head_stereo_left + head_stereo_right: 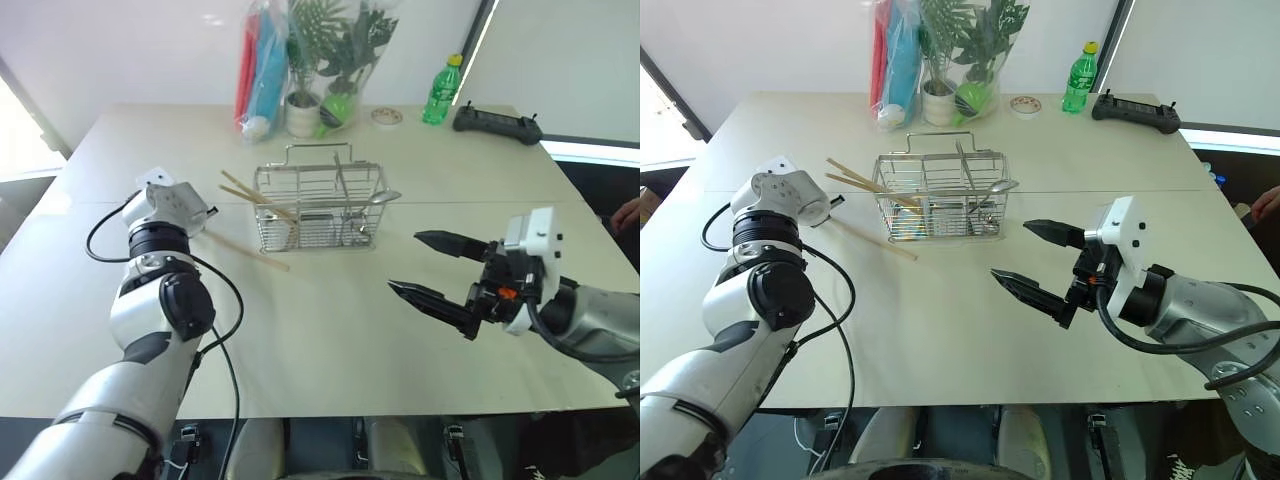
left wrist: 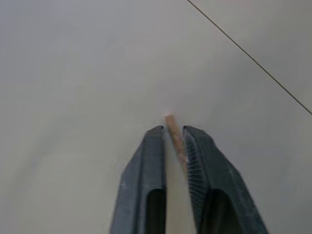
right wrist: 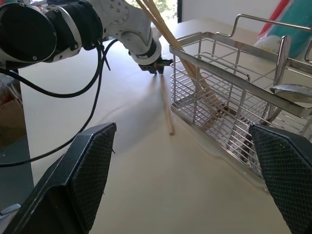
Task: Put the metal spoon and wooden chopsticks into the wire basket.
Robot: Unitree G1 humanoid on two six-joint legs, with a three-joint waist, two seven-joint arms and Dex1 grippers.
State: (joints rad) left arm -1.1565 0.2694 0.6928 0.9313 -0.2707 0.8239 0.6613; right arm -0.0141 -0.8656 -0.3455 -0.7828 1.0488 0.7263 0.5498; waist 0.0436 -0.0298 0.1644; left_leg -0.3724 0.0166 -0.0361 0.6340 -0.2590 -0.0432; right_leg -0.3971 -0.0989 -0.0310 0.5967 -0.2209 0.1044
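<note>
Left gripper pinching a chopstick on the table beside the basket

Nearest, the right gripper (image 1: 430, 268) hovers with black fingers wide apart; farther left, the left gripper (image 2: 173, 134) is clamped on the end of one pale tan wooden chopstick (image 1: 250, 250) lying on the beige table (image 1: 330, 340). Beyond, the silver wire-grid basket (image 1: 318, 205) holds two leaning chopsticks (image 1: 255, 194) and the shiny metal spoon (image 1: 378, 199).

This looks like a lab or office test room set up for robot trials. A broad, pale beige table (image 1: 330, 330) stands against plain white walls. At its far edge, from eleven to one o'clock, sit a small potted green plant (image 1: 304, 100), a green plastic bottle with a yellow cap (image 1: 441, 92) and a black handheld remote controller (image 1: 497, 124).
</note>
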